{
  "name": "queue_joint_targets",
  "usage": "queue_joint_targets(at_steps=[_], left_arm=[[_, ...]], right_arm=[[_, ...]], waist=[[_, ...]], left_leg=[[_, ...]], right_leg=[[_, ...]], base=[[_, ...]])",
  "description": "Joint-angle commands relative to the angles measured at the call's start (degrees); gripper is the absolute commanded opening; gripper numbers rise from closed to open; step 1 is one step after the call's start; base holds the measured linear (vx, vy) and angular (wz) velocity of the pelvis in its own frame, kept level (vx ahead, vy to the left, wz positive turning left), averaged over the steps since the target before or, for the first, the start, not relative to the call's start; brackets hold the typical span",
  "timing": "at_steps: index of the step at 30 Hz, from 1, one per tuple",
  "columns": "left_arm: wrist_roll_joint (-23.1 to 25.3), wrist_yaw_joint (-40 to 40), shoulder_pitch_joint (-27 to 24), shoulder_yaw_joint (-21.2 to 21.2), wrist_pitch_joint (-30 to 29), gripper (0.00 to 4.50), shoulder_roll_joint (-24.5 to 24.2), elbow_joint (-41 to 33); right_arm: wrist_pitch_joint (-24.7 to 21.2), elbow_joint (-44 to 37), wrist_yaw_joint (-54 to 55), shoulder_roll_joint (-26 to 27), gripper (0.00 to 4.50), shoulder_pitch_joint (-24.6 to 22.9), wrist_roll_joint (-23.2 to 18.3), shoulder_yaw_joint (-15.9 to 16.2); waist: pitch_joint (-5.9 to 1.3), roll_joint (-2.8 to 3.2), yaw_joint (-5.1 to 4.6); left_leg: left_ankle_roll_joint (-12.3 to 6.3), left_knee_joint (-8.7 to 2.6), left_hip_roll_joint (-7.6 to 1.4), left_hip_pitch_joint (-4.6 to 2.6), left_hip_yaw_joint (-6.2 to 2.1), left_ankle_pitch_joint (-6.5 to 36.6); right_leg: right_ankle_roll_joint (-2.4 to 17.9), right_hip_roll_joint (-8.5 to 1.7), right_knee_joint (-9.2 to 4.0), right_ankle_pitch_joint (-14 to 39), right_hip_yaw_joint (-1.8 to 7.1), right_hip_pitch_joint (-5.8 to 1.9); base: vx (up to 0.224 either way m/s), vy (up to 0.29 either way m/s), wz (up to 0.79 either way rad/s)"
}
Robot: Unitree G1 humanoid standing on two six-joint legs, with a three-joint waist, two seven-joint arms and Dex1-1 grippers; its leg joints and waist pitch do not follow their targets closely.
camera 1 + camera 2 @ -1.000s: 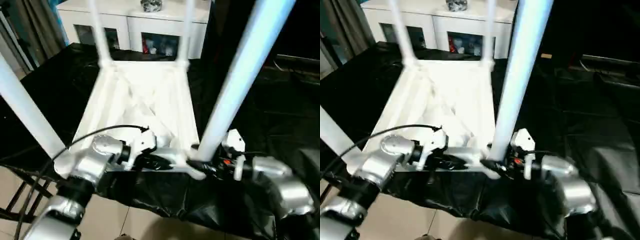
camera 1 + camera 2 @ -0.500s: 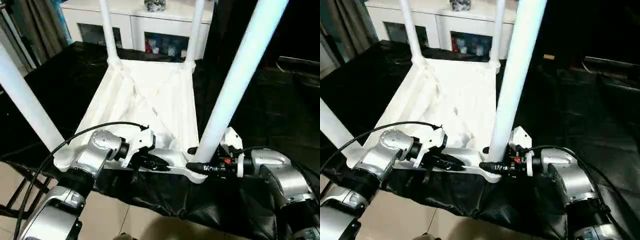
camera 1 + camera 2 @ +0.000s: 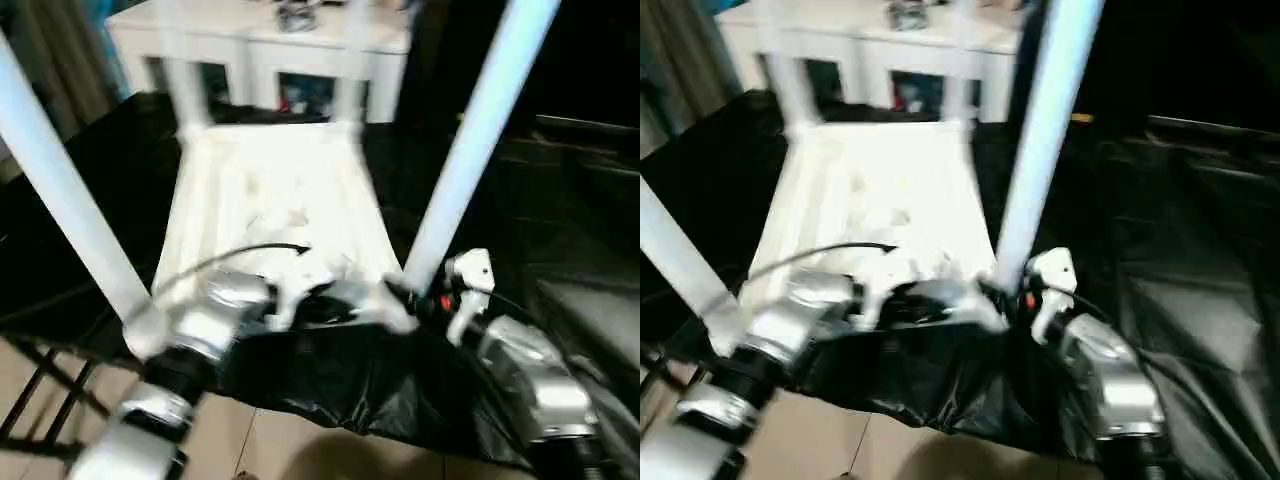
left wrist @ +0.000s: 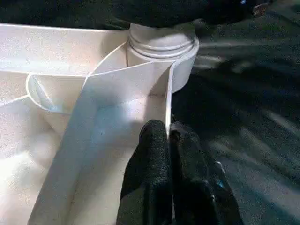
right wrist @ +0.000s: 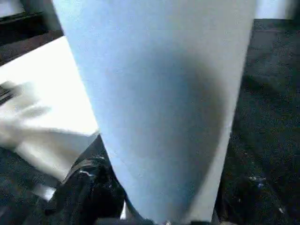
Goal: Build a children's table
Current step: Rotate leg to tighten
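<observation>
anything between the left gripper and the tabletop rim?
Nothing visible. In the left wrist view the left gripper is pinched on the thin rim of the tabletop, just short of the corner socket holding a leg.

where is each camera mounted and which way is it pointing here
Head stereo pair: looks forward and down over both silver forearms at the upturned white plastic ribbed tabletop.
Left wrist: looks along the left gripper, pinching the tabletop's thin rim.
Right wrist: looks along the right gripper, around a white tubular leg.
Shared: this leg's corner socket.
</observation>
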State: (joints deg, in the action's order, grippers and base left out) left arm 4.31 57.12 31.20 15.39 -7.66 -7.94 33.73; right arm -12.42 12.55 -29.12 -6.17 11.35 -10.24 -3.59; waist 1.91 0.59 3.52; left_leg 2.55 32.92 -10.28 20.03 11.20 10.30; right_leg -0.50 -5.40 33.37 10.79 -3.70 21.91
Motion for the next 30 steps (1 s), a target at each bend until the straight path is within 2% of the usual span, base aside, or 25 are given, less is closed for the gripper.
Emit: queue_joint_targets(at_steps=[1, 3, 6, 8, 11, 16, 18, 20, 21, 24, 25, 26, 27, 30], left_arm=[[-2.98, -1.25, -0.42, 0.94, 0.95, 0.0, 4.46, -2.71], [-3.26, -0.28, -0.98, 1.44, 1.07, 0.0, 4.22, -3.65], [-2.78, 0.35, -1.35, 1.92, 1.28, 0.0, 3.52, -4.49], [-2.49, 0.47, -1.55, 1.98, 1.17, 0.0, 2.91, -4.98], [-2.27, 0.86, -1.48, 1.71, 1.44, 0.0, 1.93, -4.81], [-2.2, 2.89, -1.62, 1.72, 2.69, 0.0, -0.28, -4.38], [-2.11, 4.91, -1.34, 1.68, 4.67, 0.0, -2.1, -3.36], [-2.16, 6.4, -1.07, 1.72, 5.64, 0.0, -2.95, -2.73], [-2.21, 6.92, -0.98, 1.74, 5.9, 0.0, -3.18, -2.52], [-2.6, 10.5, -0.18, 1.98, 7.75, 0.0, -4.87, -1.04], [-2.75, 11.64, 0.07, 2.06, 8.33, 0.0, -5.34, -0.6], [-2.74, 11.97, 0.17, 2.1, 8.63, 0.0, -5.53, -0.43], [-2.85, 13.19, 0.48, 2.19, 9.25, 0.0, -6.08, 0.07], [-3.28, 15.47, 1.17, 2.34, 10.98, 0.0, -7.19, 1.24]], right_arm=[[-5.0, 2.49, 0.78, 3.91, 2.05, -0.74, -1.14, 4.45], [-4.57, 1.83, 1.98, 4.27, 2.05, -0.82, 0.08, 4.94], [-4.0, 1.3, 1.67, 4.28, 2.05, -0.95, 0.47, 5.19], [-4.08, 0.58, 0.48, 3.81, 2.75, -1.17, 0.31, 5.57], [-4.78, -0.92, -2.08, 2.01, 2.87, -1.79, -0.17, 6.21], [-3.13, -4.68, -10.62, -4.78, 3.3, -3.88, -0.23, 7.65], [-2.86, -8.32, -18.3, -10.78, 3.3, -5.54, -3.52, 5.52], [-2.86, -9.9, -22.24, -14.11, 3.3, -6.35, -5.14, 4.26], [-2.91, -10.25, -23.3, -15.1, 3.3, -6.56, -5.53, 3.88], [-3.93, -10.96, -30.3, -22.27, 3.3, -7.9, -8.09, 0.81], [-3.89, -10.76, -31.93, -24.25, 3.3, -8.21, -8.47, -0.08], [-3.82, -10.63, -32.46, -24.97, 3.3, -8.32, -8.56, -0.37], [-4.26, -10.01, -34.06, -27.21, 3.3, -8.74, -9.03, -1.59], [-4.71, -8.89, -36.15, -31.3, 3.3, -9.66, -10.24, -4.09]], waist=[[-1.85, -0.53, -0.23], [-1.96, -0.35, -0.31], [-1.9, -0.33, -0.45], [-1.93, -0.16, -0.47], [-1.98, -0.18, -0.46], [-2.27, -0.36, 0.22], [-2.4, -0.38, 0.5], [-2.58, -0.55, 1.12], [-2.72, -0.46, 1.22], [-2.92, -0.61, 1.72], [-2.86, -0.54, 2.02], [-2.83, -0.55, 2.06], [-2.75, -0.42, 2.16], [-2.63, -0.65, 2.33]], left_leg=[[1.43, -5.02, -2.74, -0.7, -2.48, 25.73], [0.75, -5.25, -2.79, -0.47, -2.29, 24.03], [0.43, -5.32, -2.83, -0.33, -2.22, 24.21], [0.43, -5.31, -2.85, -0.4, -2.15, 24.25], [0.16, -5.26, -2.84, -0.43, -2.03, 24.03], [-1.57, -4.86, -2.94, -0.15, -1.52, 18.79], [-2.52, -4.64, -2.93, -0.2, -1.36, 17.14], [-4.13, -4.27, -3.11, -0.24, -1.15, 15.13], [-4.93, -4.17, -3.1, 0.16, -1.19, 13.01], [-6.54, -3.71, -3.06, 0.2, -1.09, 9.6], [-7.04, -3.6, -3.19, 0.13, -0.99, 9.54], [-7.08, -3.59, -3.18, 0.36, -1.04, 9.43], [-6.9, -3.63, -3.23, 0.36, -1.0, 10.01], [-6.23, -3.64, -3.19, 0.38, -0.97, 11.66]], right_leg=[[4.52, -3.87, -6.38, 34.74, 2.08, -0.6], [5.32, -3.64, -6.13, 30.55, 2.33, -0.63], [6.15, -3.59, -6.0, 28.92, 2.44, -0.68], [6.54, -3.55, -5.93, 27.93, 2.54, -0.61], [6.99, -3.53, -5.9, 26.81, 2.61, -0.64], [8.92, -3.42, -5.1, 19.27, 2.83, -1.29], [9.89, -3.42, -4.85, 16.66, 2.84, -1.52], [10.57, -3.43, -4.5, 13.59, 2.93, -1.68], [11.46, -3.41, -4.03, 10.88, 2.82, -1.92], [13.1, -3.31, -3.49, 6.2, 2.6, -2.09], [13.72, -3.4, -3.43, 6.04, 2.6, -2.05], [13.81, -3.47, -3.35, 6.31, 2.54, -2.2], [13.71, -3.48, -3.51, 7.84, 2.44, -2.08], [13.03, -3.54, -3.95, 12.13, 2.28, -2.1]], base=[[0.0, 0.0, 0.0], [0.0, 0.0, 0.0], [0.0, 0.0, 0.0], [0.0, 0.0, 0.0], [0.0, 0.0, 0.0], [0.0, 0.0, 0.0], [0.0, 0.0, 0.0], [0.0, 0.0, 0.0], [0.0, 0.0, 0.0], [0.0, 0.0, 0.0], [0.0, 0.0, 0.0], [0.0, 0.0, 0.0], [0.0, 0.0, 0.0], [0.0, 0.0, 0.0]])
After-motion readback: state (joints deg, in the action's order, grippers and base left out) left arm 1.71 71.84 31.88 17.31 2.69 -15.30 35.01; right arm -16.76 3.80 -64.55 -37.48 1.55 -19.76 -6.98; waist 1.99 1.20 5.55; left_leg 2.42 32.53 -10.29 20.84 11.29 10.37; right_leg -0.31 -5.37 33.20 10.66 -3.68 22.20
